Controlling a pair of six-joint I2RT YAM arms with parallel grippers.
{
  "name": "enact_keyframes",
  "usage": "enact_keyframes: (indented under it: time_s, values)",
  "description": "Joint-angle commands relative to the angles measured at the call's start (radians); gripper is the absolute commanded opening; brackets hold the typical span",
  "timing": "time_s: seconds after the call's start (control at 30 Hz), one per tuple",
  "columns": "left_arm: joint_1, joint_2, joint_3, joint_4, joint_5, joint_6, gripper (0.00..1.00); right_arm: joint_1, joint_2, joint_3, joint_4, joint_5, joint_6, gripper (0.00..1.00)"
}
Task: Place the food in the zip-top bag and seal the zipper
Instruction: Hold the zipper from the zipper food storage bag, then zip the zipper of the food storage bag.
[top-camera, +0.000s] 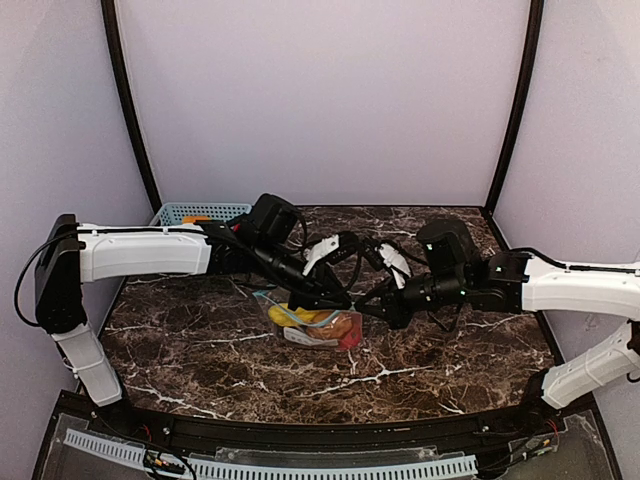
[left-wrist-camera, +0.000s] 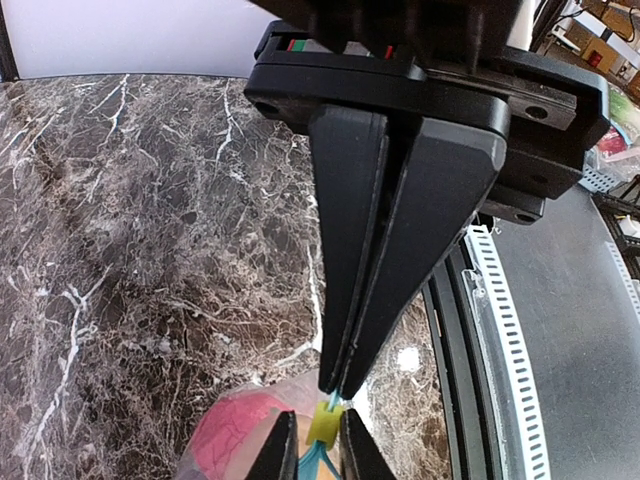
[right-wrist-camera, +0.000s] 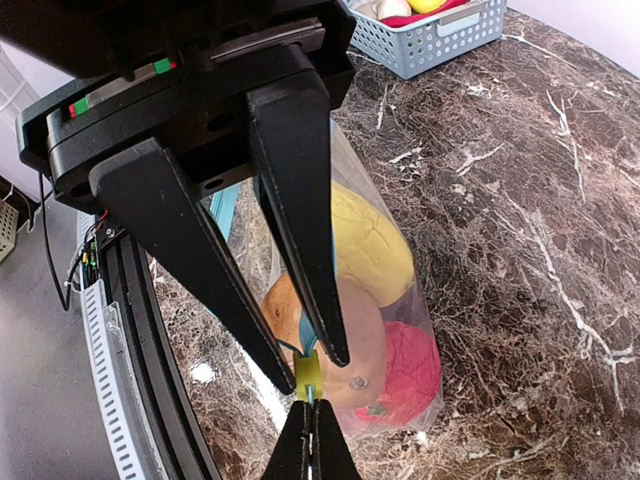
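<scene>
Bag (top-camera: 312, 326) lay mid-counter (top-camera: 450, 360), well apart from every edge — basket (top-camera: 200, 212) at the far-left corner.
Both arms stretched inward, tips meeting above the food (right-wrist-camera: 372, 250) inside; left gripper (left-wrist-camera: 335, 388) clamped tight on the zipper (left-wrist-camera: 327, 402) — right gripper (right-wrist-camera: 312, 368) narrow, pinching the slider (left-wrist-camera: 322, 427).

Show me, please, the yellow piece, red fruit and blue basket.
yellow piece (right-wrist-camera: 370, 245), right wrist view, its rounded middle.
red fruit (right-wrist-camera: 412, 368), right wrist view, its middle.
blue basket (right-wrist-camera: 440, 45), right wrist view, its near wall.
</scene>
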Motion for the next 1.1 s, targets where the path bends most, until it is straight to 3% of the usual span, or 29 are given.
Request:
enact_keyframes:
  time_s: [0.0,0.47,0.8,1.07]
  values:
    - [-0.013,0.02,0.024,-0.047,-0.002,0.007,0.14,0.004,-0.029,-0.013,0.072,0.002,0.006,0.0]
    - [-0.022,0.05,0.044,-0.038,-0.008,0.001,0.29,0.003,-0.041,-0.025,0.078,0.004,0.014,0.0]
    - [-0.024,0.051,0.04,-0.047,-0.015,-0.001,0.01,0.001,-0.052,-0.03,0.082,0.02,0.016,0.0]
    - [-0.024,0.025,0.035,-0.08,-0.046,0.019,0.01,-0.001,-0.084,-0.047,0.08,0.05,0.021,0.0]
